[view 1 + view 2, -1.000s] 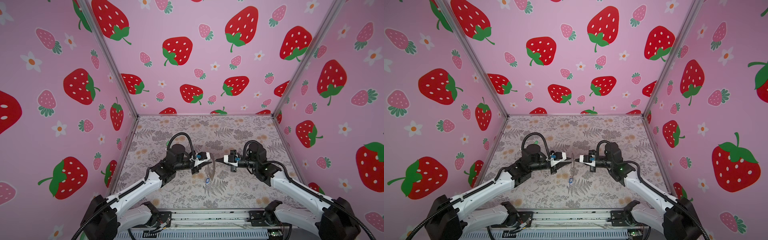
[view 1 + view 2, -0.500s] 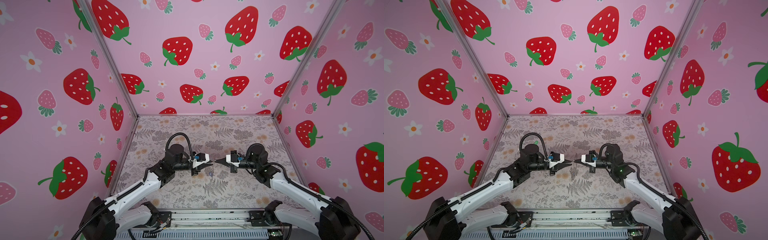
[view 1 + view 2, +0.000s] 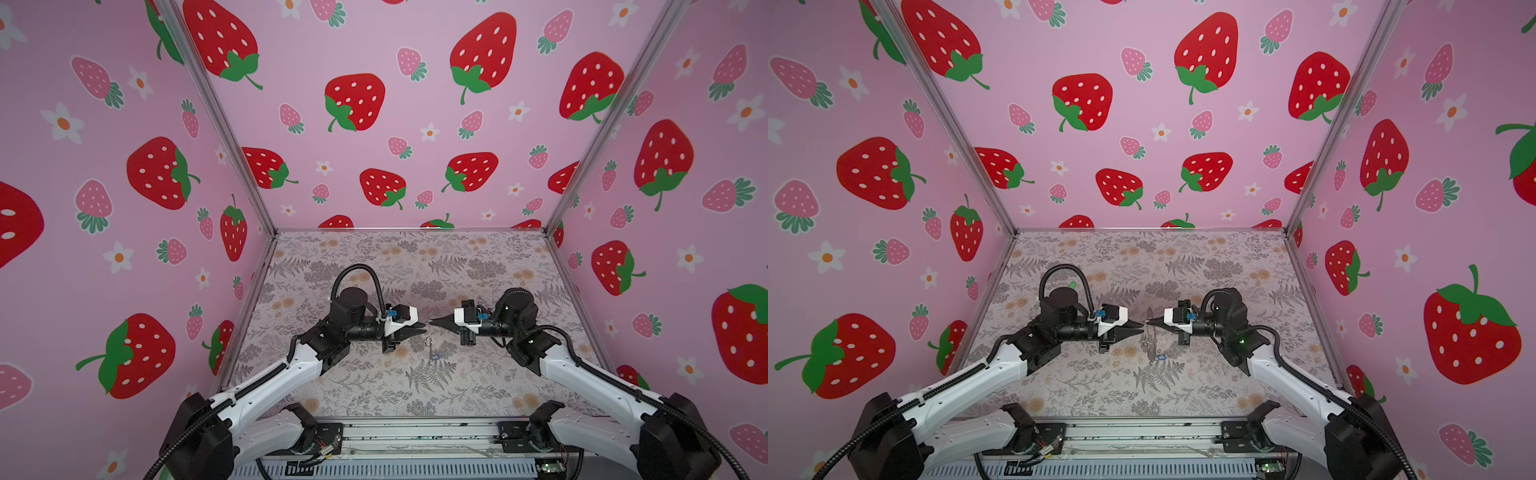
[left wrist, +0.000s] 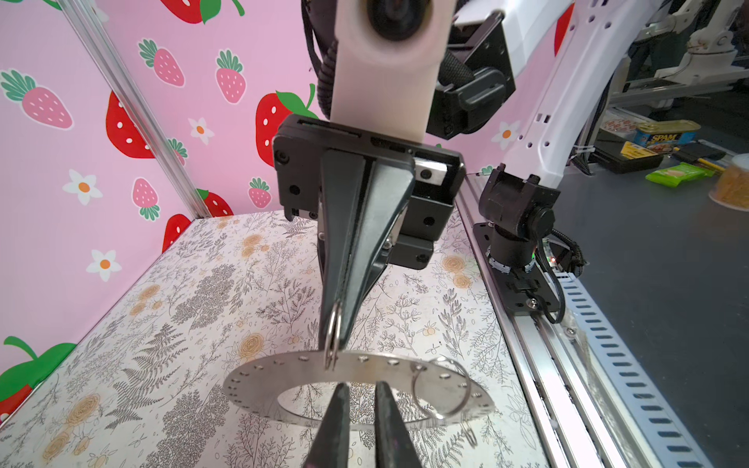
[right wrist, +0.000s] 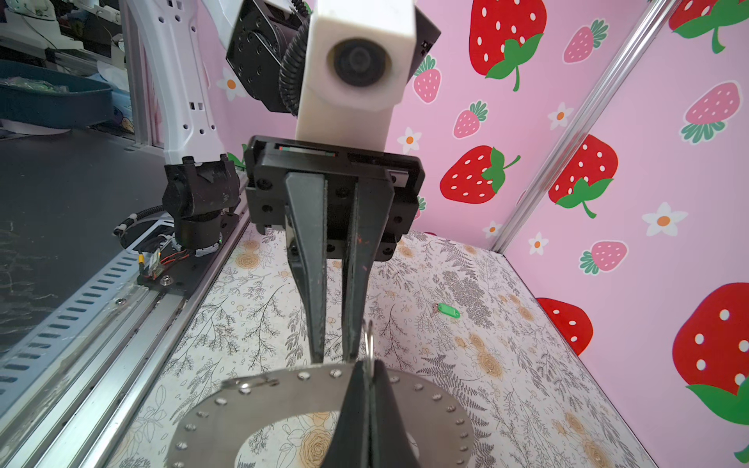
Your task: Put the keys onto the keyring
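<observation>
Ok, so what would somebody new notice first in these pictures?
First, the pink strawberry-print walls all around. Then, at the centre, two black grippers point at each other: the right gripper is shut on a small wire ring carrying a large flat grey metal keyring, and the left gripper faces it with tips slightly apart.

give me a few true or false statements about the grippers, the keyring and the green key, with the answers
1. The right gripper pinches a small wire ring threaded through the keyring. True.
2. The left gripper grips the keyring. False: its jaws stand slightly apart with nothing between them.
3. The green key lies on the table, away from both grippers. True.
4. The keyring lies flat on the table. False: it hangs on edge from the right gripper, between the two grippers.
</observation>
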Robot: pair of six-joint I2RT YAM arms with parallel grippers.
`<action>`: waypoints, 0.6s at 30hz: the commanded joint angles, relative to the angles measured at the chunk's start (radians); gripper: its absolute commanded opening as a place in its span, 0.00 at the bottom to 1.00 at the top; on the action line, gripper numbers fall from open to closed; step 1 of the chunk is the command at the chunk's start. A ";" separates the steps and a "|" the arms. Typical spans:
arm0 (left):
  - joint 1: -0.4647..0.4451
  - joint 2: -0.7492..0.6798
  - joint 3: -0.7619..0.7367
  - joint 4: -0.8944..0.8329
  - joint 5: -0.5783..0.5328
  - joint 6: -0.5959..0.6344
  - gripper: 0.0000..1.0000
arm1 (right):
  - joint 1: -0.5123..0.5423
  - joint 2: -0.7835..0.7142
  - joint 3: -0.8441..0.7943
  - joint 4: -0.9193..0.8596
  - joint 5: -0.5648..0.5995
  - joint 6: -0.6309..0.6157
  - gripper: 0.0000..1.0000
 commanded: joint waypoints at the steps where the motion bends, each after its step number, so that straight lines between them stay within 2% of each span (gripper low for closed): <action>1: 0.010 0.002 0.032 0.033 0.025 -0.014 0.16 | 0.003 -0.013 -0.007 0.039 -0.039 0.004 0.00; 18: 0.014 0.021 0.049 0.077 0.051 -0.048 0.16 | 0.010 -0.002 -0.012 0.066 -0.043 0.025 0.00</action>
